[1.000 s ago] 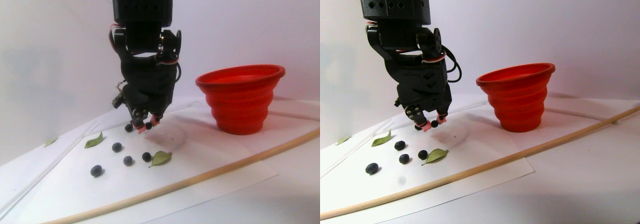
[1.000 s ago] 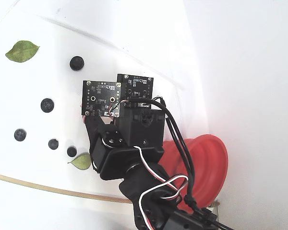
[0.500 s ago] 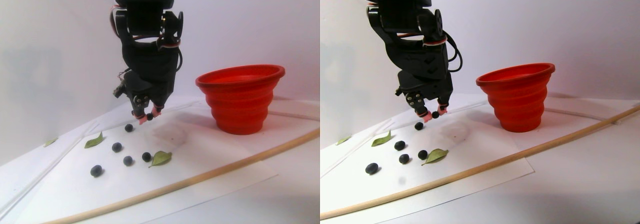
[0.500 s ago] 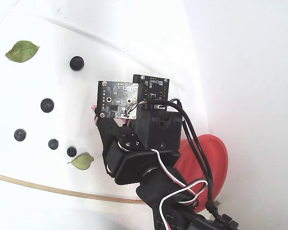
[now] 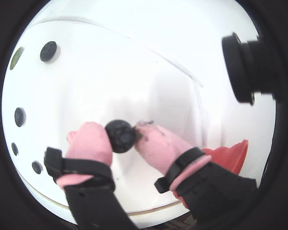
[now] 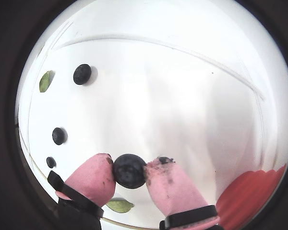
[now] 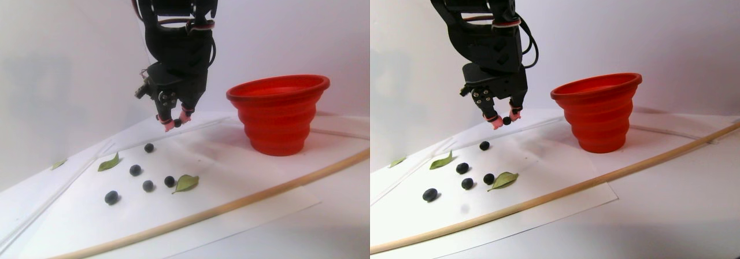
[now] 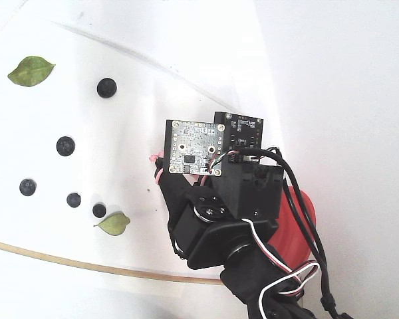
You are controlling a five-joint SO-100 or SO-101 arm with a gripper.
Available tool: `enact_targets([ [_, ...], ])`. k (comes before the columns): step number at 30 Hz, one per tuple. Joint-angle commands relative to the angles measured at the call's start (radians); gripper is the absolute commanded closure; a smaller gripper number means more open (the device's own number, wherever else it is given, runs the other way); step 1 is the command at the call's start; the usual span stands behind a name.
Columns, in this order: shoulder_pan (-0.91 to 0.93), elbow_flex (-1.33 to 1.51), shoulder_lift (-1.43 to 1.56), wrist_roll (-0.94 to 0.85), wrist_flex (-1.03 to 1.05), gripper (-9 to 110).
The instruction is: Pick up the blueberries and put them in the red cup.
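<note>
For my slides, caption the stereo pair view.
Tool lifts one blueberry above the paper, left of the red cup.

We are counting six blueberries (image 7: 149, 147): five lying loose on white sheet (image 7: 248, 172), one (image 6: 129, 170) sitting between pink tips of pincer (image 6: 129, 173). We are seeing one red cup (image 7: 278, 113), three green leaves (image 7: 186, 182) in stereo pair view, one wooden rod (image 7: 243, 201), one pincer.

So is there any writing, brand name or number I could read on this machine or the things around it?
None can be read.
The two circuit boards atop the arm may carry tiny markings, too small and blurred to read.
The red cup, the blueberries and the hand show no text.
</note>
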Motion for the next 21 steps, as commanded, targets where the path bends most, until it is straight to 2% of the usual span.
enact_targets([
  [1, 0.005, 0.012, 0.163, -0.003, 0.031, 91],
  [21, 0.054, 0.124, 0.465, -0.02, 0.212, 91],
])
